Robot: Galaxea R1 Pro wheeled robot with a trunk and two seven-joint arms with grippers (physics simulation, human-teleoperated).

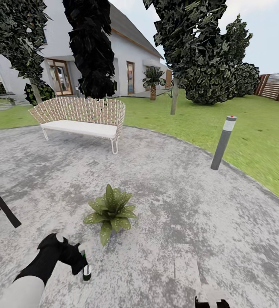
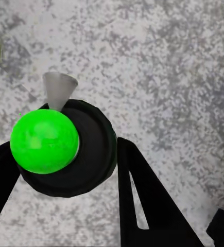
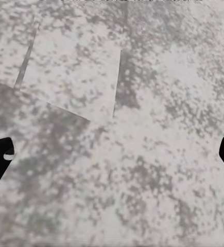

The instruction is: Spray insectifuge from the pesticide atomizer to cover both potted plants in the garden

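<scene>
The left end effector (image 1: 80,262) is closed around the sprayer (image 1: 86,268), whose green cap (image 2: 44,141) sits between its fingers. Just ahead stands a potted plant (image 1: 110,211) on the patio (image 1: 177,192). The right end effector (image 3: 112,149) is spread open. Farther off: a bench (image 1: 81,117).

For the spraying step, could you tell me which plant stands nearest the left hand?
The speckled rosette on the patio, just ahead of the left hand; the palm by the house and the trees stand far beyond.

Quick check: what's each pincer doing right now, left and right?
Left pincer: closed on the atomizer, beside the potted plant.
Right pincer: open, empty, above the paved patio.
</scene>
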